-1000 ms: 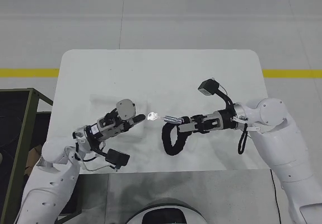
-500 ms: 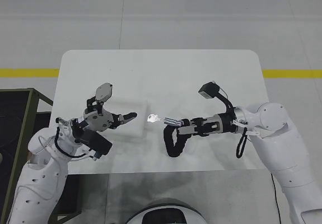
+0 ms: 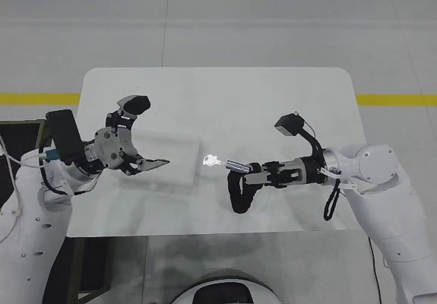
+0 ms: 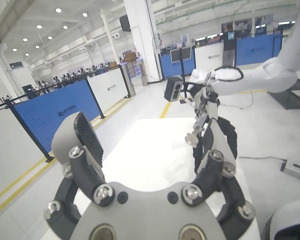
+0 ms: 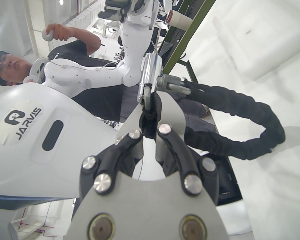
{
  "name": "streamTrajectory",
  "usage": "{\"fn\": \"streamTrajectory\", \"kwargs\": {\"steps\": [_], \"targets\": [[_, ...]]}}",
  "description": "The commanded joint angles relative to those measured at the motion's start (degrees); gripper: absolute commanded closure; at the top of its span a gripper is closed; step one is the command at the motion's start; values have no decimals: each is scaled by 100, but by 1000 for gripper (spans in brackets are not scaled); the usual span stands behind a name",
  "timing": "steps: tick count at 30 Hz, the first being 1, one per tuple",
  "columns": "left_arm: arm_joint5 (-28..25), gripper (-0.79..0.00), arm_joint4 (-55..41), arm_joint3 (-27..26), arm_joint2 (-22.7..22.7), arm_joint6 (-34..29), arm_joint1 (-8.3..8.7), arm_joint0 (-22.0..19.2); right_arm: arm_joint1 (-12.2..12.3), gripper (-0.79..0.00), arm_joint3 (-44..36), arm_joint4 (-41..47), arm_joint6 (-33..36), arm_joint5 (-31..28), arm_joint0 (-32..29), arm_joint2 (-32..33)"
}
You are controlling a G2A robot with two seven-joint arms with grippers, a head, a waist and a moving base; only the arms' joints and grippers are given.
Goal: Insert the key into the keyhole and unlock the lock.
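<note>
A silver key [image 3: 209,160] sticks out of the end of a silver lock cylinder [image 3: 233,164], from which a black cable loop [image 3: 239,196] hangs in the air. My right gripper [image 3: 260,172] is shut on the lock just behind the cylinder; in the right wrist view its fingers [image 5: 165,108] clamp the black end of the lock [image 5: 150,76]. My left gripper [image 3: 150,131] is open, well left of the key, with nothing between its fingers. In the left wrist view the key [image 4: 192,139] shows beyond the left gripper [image 4: 146,136], close by one fingertip.
The white table [image 3: 218,91] carries a low white pad [image 3: 165,148] under the left gripper. A dark rack with a green frame [image 3: 20,167] stands beside the table's left edge. The table's far half is bare.
My left gripper has drawn back to the left, away from the key, and turned with its fingers spread wide. The key stays in the lock. The right arm has shifted slightly.
</note>
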Motion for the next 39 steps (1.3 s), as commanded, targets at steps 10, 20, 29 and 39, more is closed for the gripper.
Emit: {"fn": "streamTrajectory", "kwargs": {"steps": [10, 20, 29, 39], "targets": [[-1, -785, 1121, 0, 4, 169, 1, 0, 0, 0, 0, 1, 0, -1, 0, 0], [-1, -785, -4595, 84, 963, -3539, 537, -319, 48, 0, -391, -125, -177, 82, -362, 129], [3140, -785, -11650, 1108, 1141, -10010, 1121, -1488, 71, 0, -574, -161, -162, 124, -543, 189], [3560, -526, -11324, 1704, 2173, -10434, 858, -1650, 47, 0, -590, -200, -193, 192, -530, 43]]}}
